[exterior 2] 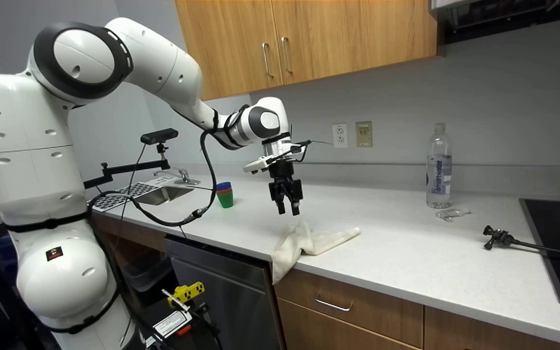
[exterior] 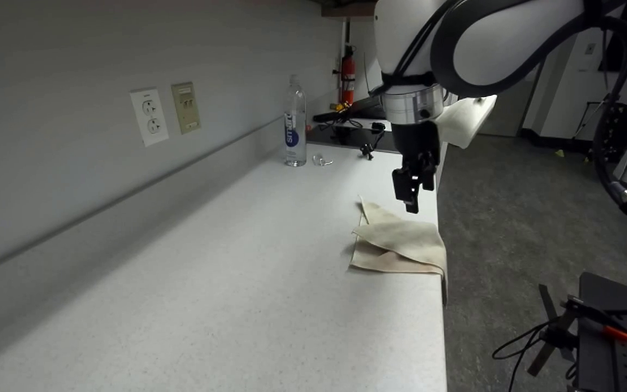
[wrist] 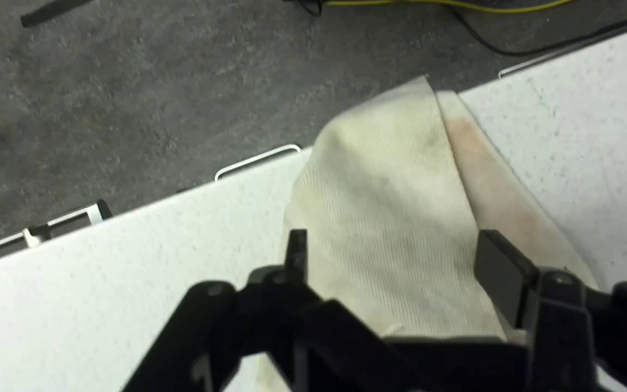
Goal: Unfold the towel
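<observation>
Cream towel (exterior: 405, 239): likely light, limp; best pinched at flap edge (wrist: 459, 182). Tool (exterior 2: 288, 209) above towel, jaws apart, empty.

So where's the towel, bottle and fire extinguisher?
Towel (wrist: 389, 212), in the wrist view: its top layer.
Bottle (exterior 2: 439, 170), in an exterior view: its label.
Fire extinguisher (exterior: 348, 68), in an exterior view: its red body.

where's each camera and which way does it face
An exterior view, in front of the counter, faces the wall; most of the arm and the gripper show.
An exterior view, above the counter, looks along it toward the cooktop; the arm's outer part and gripper show.
Wrist view, above the towel, looks down on it; gripper fingers show.
Both exterior views share the towel, bottle and gripper.
</observation>
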You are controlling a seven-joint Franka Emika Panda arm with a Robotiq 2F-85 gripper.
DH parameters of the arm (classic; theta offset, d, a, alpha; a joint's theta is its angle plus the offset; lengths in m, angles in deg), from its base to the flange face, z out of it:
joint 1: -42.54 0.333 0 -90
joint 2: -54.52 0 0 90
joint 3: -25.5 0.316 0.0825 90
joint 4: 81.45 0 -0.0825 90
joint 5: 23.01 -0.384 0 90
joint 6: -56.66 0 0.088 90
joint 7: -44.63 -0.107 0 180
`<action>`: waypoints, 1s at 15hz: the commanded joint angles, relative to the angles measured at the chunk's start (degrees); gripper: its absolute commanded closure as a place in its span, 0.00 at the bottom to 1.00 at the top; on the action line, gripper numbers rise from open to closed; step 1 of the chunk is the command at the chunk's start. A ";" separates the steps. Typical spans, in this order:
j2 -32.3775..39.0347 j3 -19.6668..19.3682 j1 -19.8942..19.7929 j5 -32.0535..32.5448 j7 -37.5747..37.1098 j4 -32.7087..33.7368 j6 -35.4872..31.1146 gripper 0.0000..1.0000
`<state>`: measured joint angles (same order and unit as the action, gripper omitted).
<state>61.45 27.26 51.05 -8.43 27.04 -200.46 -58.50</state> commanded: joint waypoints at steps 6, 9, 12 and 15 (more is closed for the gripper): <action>3.88 -0.60 -4.15 -3.93 6.58 -0.28 -18.49 0.91; 6.73 -1.36 -5.46 -5.22 7.30 0.26 -21.42 1.00; 9.16 -1.70 -6.10 -6.65 7.18 0.71 -23.74 1.00; 11.32 -1.76 -6.63 -7.86 7.64 1.25 -25.38 1.00</action>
<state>70.60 25.55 45.10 -13.52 32.20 -200.70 -82.20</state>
